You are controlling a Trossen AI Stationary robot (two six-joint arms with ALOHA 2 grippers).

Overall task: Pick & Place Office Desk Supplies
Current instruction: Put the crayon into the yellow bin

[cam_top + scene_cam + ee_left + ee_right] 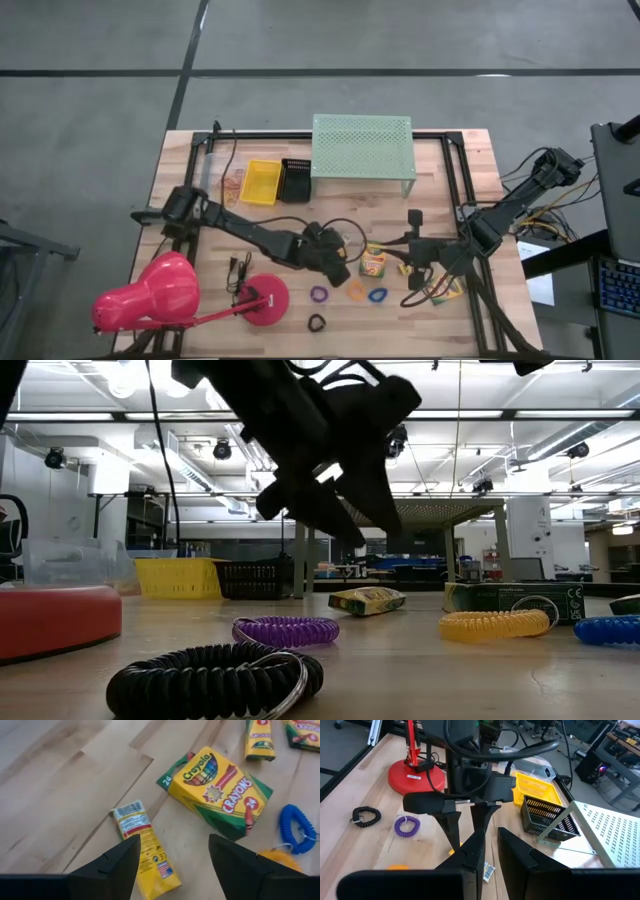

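Note:
My left gripper [338, 268] [172, 840] hovers open, pointing down over a slim yellow crayon box [146, 854] that lies flat on the table below its fingers. A bigger yellow-and-green 24-crayon box [219, 786] [373, 262] lies flat just beyond it. Purple [319, 294], orange [355, 290], blue [378, 295] and black [317, 322] ring loops lie flat toward the near edge. My right gripper [414, 272] [491, 842] hangs over the table's right half, open with only a narrow gap. It faces the left gripper and touches nothing.
More crayon boxes [440, 290] lie under and beside the right gripper. A pink desk lamp [150, 300] with a round base [262, 300] fills the near left corner. The mint-green shelf [362, 148], a yellow bin [262, 182] and a black bin [295, 180] stand along the far side.

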